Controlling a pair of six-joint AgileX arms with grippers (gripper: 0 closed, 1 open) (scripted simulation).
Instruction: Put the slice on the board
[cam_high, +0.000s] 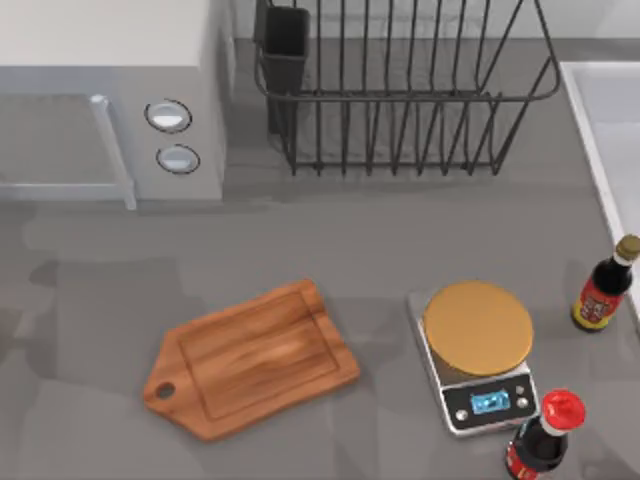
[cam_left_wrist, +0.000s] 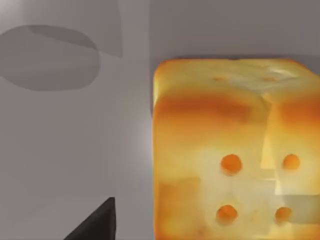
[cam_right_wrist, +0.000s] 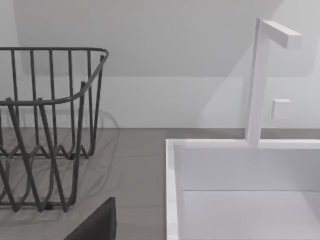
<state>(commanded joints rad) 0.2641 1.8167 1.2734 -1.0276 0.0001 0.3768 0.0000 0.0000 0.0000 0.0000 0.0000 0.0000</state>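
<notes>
The slice (cam_left_wrist: 235, 150), a yellow-orange cheese-like block with darker orange spots, sits very close in the left wrist view on a grey surface. One dark fingertip (cam_left_wrist: 97, 222) of my left gripper stands beside it with a clear gap, not touching it. The board (cam_high: 250, 358), brown wood with a tapered handle and a round hole, lies bare at the table's front left in the top view. My right arm is parked; its wrist view shows one dark fingertip (cam_right_wrist: 97, 222) with nothing near it.
A silver scale (cam_high: 478, 360) with a tan disc stands right of the board. Two dark sauce bottles (cam_high: 603, 285) (cam_high: 542, 435) stand near the right edge. A wire dish rack (cam_high: 400, 90) is at the back, a white microwave (cam_high: 110, 90) back left, a white sink (cam_right_wrist: 240, 195) at the right.
</notes>
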